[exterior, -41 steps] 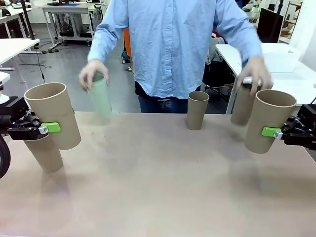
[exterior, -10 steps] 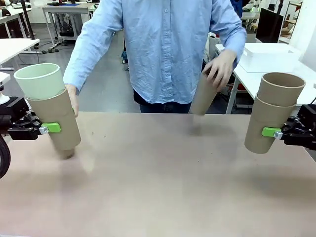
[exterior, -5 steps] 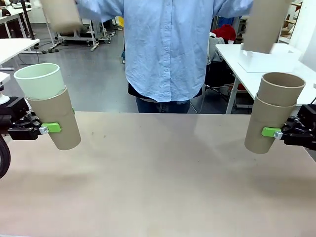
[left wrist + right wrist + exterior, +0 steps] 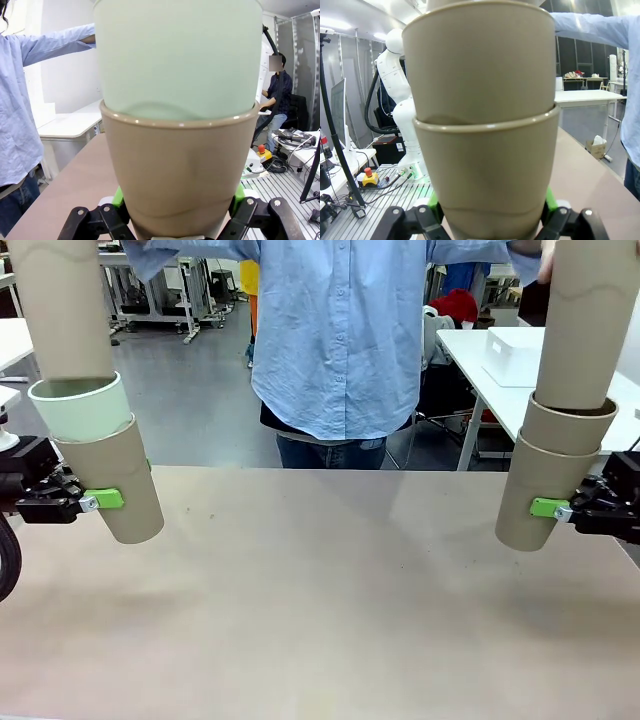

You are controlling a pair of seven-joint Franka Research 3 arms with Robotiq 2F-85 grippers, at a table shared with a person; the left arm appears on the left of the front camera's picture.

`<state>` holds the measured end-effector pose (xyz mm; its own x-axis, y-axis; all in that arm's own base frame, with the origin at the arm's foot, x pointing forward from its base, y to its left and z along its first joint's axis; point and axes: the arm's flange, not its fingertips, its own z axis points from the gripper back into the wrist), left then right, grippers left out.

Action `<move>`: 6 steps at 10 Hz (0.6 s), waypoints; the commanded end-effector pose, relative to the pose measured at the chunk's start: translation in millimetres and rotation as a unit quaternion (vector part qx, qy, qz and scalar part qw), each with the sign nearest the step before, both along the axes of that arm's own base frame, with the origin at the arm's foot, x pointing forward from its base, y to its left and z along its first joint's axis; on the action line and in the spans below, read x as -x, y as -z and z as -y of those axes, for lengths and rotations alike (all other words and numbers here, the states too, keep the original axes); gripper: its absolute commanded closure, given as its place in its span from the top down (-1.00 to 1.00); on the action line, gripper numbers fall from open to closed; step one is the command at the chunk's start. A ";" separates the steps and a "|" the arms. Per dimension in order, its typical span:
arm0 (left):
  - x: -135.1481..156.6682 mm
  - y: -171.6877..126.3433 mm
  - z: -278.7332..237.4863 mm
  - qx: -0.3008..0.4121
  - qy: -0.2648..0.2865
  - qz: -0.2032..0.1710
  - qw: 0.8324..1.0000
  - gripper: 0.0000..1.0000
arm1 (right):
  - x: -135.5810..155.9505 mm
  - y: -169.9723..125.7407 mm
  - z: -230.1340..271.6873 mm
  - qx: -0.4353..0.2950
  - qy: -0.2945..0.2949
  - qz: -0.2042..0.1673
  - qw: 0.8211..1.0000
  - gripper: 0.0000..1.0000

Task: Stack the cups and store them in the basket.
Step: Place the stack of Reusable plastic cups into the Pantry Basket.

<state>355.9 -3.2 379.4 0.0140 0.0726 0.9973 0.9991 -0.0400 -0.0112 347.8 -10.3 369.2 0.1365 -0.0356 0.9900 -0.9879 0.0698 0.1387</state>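
At mid-left of the front view we see the left gripper (image 4: pixel 100 499) clamped on a tilted, tapered matte tan-brown cup (image 4: pixel 118 480), with a pale mint green cup (image 4: pixel 82 410) nested in it. A third tan cup (image 4: pixel 62 310) stands above, its lower end in the mint mouth. At mid-right the right gripper (image 4: pixel 552 508) grips another tan cup (image 4: pixel 535 490) holding a nested tan cup (image 4: pixel 565 425), into which a top tan cup (image 4: pixel 590 320) dips. A white rectangular plastic bin (image 4: pixel 515 355) sits on the white side table (image 4: pixel 480 348) at upper right.
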 end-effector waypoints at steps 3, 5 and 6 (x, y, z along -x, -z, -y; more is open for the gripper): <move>0.6 -3.1 0.6 0.002 0.001 0.003 1.000 0.74 | 0.5 -5.0 0.8 0.000 0.001 0.001 1.000 0.74; 0.6 -3.1 0.6 0.002 0.001 0.003 1.000 0.74 | 0.5 -5.0 0.8 0.000 0.001 0.001 1.000 0.74; 0.6 -3.1 0.6 0.002 0.001 0.003 1.000 0.74 | 0.5 -5.0 0.8 0.000 0.001 0.001 1.000 0.74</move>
